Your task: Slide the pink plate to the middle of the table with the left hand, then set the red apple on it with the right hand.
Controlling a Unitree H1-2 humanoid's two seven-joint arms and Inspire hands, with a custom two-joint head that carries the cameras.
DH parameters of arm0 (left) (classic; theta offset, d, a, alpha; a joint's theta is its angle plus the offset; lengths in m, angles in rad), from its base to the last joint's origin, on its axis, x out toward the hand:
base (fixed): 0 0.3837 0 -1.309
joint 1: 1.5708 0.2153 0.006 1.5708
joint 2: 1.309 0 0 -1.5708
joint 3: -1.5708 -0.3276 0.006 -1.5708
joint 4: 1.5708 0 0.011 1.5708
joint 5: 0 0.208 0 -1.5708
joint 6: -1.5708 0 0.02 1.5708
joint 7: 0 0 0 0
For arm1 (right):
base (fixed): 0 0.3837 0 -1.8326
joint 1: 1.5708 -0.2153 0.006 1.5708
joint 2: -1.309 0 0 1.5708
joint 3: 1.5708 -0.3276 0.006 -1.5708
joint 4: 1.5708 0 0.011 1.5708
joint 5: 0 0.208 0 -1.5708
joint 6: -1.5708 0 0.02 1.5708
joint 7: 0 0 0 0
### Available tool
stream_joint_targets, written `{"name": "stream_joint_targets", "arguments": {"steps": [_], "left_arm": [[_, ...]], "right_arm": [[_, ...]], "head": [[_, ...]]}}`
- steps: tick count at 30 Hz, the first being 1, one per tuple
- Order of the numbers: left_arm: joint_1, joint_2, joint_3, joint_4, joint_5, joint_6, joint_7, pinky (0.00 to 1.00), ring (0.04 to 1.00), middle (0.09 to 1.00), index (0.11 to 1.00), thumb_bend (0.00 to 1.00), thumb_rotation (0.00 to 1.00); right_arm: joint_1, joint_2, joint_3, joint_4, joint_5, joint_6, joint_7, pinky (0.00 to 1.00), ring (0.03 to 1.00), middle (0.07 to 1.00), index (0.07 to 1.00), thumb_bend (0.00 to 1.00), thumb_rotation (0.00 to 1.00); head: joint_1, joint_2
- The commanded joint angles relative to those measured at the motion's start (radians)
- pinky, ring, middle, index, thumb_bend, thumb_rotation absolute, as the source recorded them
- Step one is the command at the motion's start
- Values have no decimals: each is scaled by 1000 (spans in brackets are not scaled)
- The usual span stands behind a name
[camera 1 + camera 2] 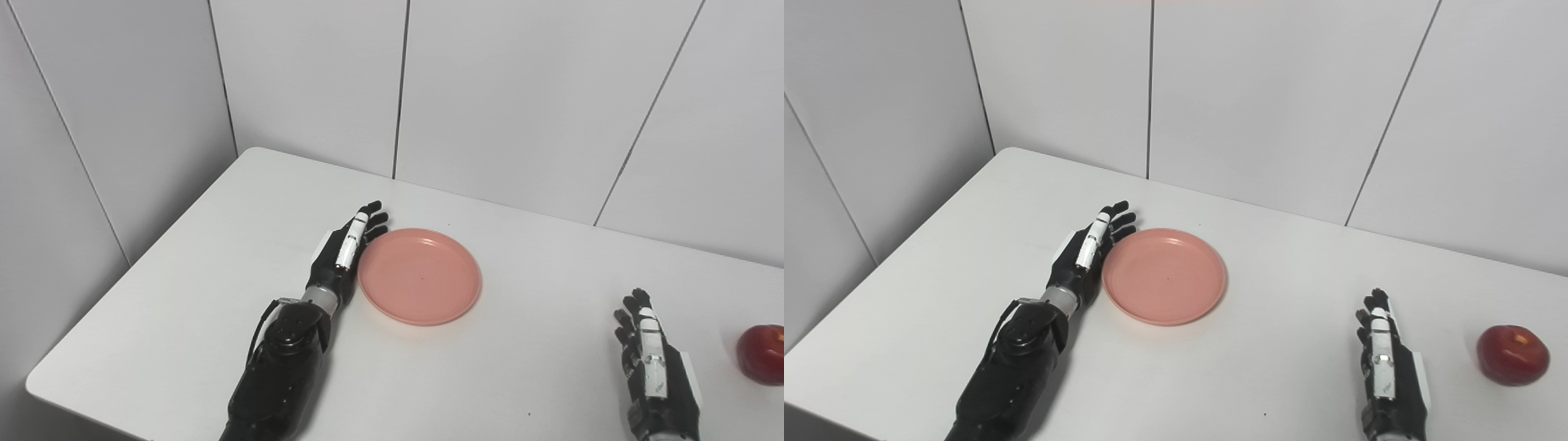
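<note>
A round pink plate (420, 275) lies flat on the white table (184, 288), left of the middle. My left hand (346, 251) stands on edge right against the plate's left rim, fingers straight, open and holding nothing. A red apple (1513, 354) rests on the table at the far right; in the left eye view the apple (762, 354) is cut by the frame edge. My right hand (1387, 367) stands on edge near the front right, fingers straight and open, a hand's width left of the apple and not touching it.
White wall panels (490, 92) close off the table along its back and left sides. The table's rounded front left corner (37, 386) shows at the lower left. Bare tabletop lies between the plate and my right hand.
</note>
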Motion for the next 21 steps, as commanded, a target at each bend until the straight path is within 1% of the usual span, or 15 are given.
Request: {"name": "stream_joint_targets", "arguments": {"steps": [1,7,14,17,21], "left_arm": [[8,-25,-25,-24,0,33,-31,859,885,887,870,339,1000],[30,-57,-47,-79,0,72,-31,864,880,882,861,335,1000],[49,-71,-83,-143,17,120,-37,870,884,890,869,339,1000],[54,-75,-95,-157,21,129,-40,870,885,892,870,338,1000],[60,-82,-108,-173,25,139,-41,868,886,895,880,343,1000]], "right_arm": [[-30,7,2,-24,-2,-53,0,1000,955,964,965,250,1000],[-32,22,4,-26,-11,-50,-10,998,949,954,954,257,1000],[-35,47,3,-38,-17,-28,-22,1000,957,961,968,256,1000],[-38,57,0,-40,-11,-22,-25,1000,958,961,969,263,1000],[-43,66,2,-40,-10,-23,-25,1000,961,966,971,267,1000]], "head": [[-6,3],[-37,19],[-79,40],[-113,52],[-136,61]]}}
